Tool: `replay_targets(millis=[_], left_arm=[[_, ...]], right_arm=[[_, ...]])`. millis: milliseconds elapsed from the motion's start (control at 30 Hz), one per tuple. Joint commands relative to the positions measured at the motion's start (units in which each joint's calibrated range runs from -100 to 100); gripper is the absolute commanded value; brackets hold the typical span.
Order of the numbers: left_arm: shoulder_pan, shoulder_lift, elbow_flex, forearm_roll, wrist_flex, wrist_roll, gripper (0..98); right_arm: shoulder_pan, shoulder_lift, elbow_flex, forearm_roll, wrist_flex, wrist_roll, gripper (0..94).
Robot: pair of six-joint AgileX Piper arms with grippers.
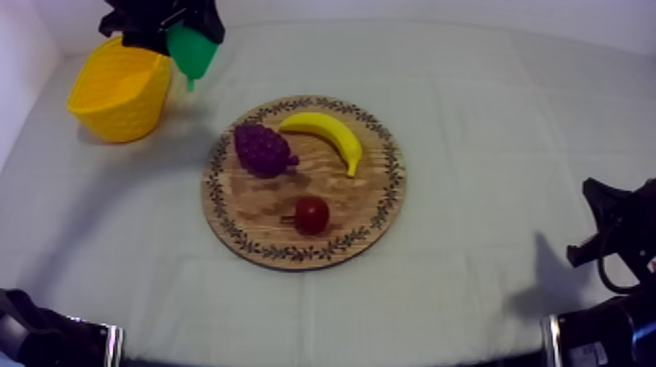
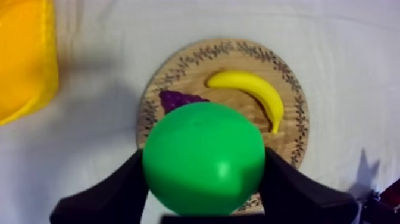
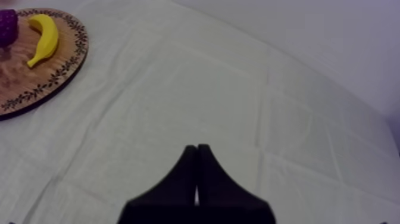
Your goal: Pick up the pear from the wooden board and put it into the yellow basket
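The left claw [image 2: 205, 179] pinches the pear [image 1: 189, 51], aloft just beside the yellow basket [image 1: 117, 93] and off the wooden board [image 1: 254, 229]. The right claw [image 3: 197, 173], pressed together, hangs over the bench [image 1: 488, 117].

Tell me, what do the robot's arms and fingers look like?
Both arms are black and chunky. The left arm and right arm each have a pale silvery band near the base. The left fingers and right fingers are black, wide at the base and narrowing to the tips.
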Motion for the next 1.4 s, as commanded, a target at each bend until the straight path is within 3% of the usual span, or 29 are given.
replay_targets(millis=[0,667,933,1367], left_arm=[[-2.14,0.9,-0.86,-0.06,0.08,-0.98,53.0],[-19.6,13.72,-14.9,-0.47,1.77,-8.05,52.8],[-22.28,17.93,-20.78,-0.34,2.55,-8.76,52.8],[-22.72,24.42,-24.64,0.22,2.41,-8.48,53.4]], right_arm=[[0.01,-0.03,-0.02,0.0,-0.01,0.01,0.2],[0.01,-0.03,-0.02,0.0,-0.01,0.01,0.2],[0.01,-0.03,-0.02,0.0,-0.01,0.01,0.2],[0.01,-0.03,-0.02,0.0,-0.01,0.01,0.2]])
